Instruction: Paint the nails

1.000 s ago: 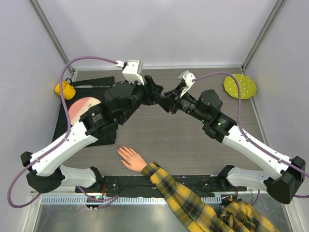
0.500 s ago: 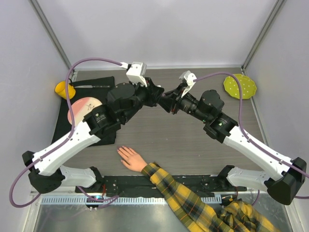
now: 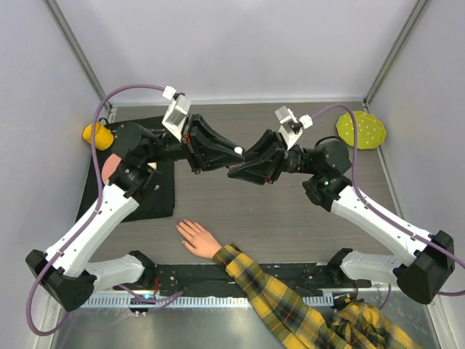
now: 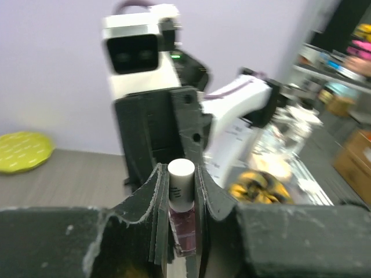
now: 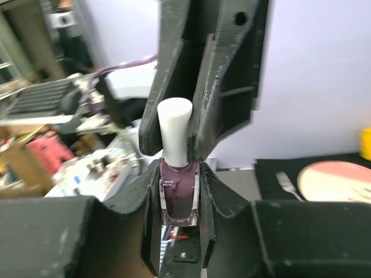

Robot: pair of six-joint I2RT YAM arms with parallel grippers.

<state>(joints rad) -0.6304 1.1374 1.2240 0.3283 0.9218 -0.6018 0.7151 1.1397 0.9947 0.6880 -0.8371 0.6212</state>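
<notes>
A pale hand (image 3: 195,236) with spread fingers and a yellow-black plaid sleeve (image 3: 254,280) lies flat near the table's front; its nails are too small to make out. Both grippers meet in the air above the table's middle. My right gripper (image 3: 236,166) (image 5: 178,179) is shut on the glass body of a dark purple polish bottle (image 5: 178,194). My left gripper (image 3: 236,153) (image 4: 181,191) is shut on the bottle's white cap (image 5: 174,130) (image 4: 181,176), its fingers (image 5: 226,75) reaching in from the side. The cap (image 3: 237,150) shows as a white dot in the top view.
A black mat (image 3: 156,193) at the left carries a pink plate (image 3: 109,167) and a fork (image 5: 286,184). A yellow cup (image 3: 96,134) stands at the far left. A yellow-green dotted plate (image 3: 361,130) lies at the back right. Walls close in the table.
Both wrists have rolled and the grippers now point about level at the middle. The left arm's elbow swung out to the left, uncovering less of the pink plate. The hand has not moved.
</notes>
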